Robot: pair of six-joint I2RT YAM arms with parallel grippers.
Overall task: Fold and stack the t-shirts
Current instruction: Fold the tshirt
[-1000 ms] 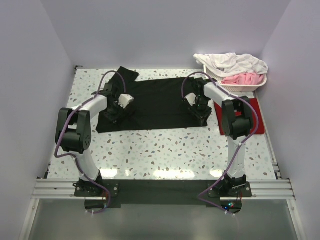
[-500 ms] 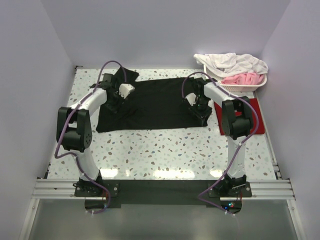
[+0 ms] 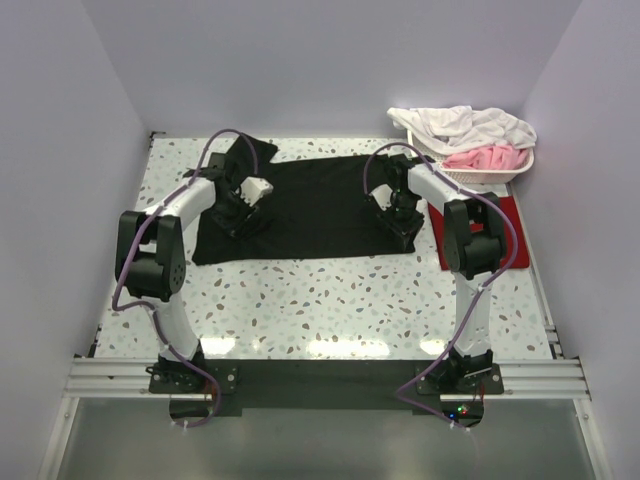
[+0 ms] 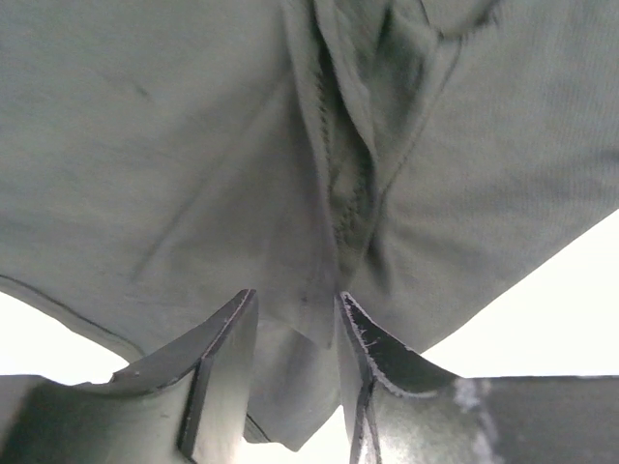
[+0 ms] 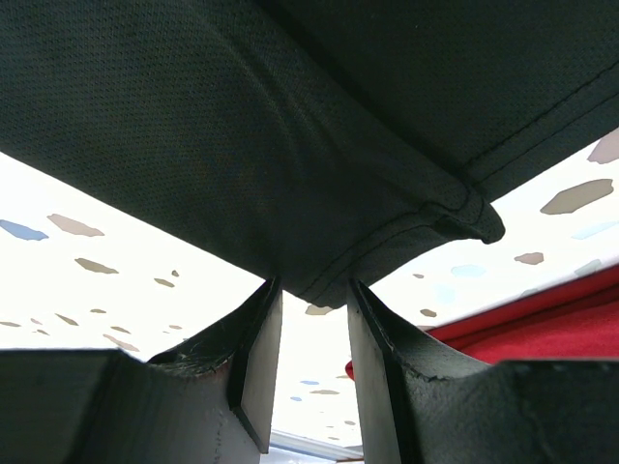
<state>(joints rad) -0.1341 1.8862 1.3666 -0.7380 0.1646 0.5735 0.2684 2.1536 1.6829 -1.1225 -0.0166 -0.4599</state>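
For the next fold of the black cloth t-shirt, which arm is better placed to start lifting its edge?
Probably the right. The right hand has the hem of the black cloth t-shirt between its fingers at the shirt's right edge. The left hand has a fold between its fingers, but they stand apart and look loose.

Shirt (image 3: 310, 205) lies mid-table (image 3: 330, 290); basket (image 3: 500, 172) at far right (holding laundry).

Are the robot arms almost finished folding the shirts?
Not nearly. The black shirt lies spread out on the table, maybe folded once, with both grippers at its ends: left gripper and right gripper each have cloth between the fingers. The red shirt sits flat by the basket. Nothing is stacked yet.
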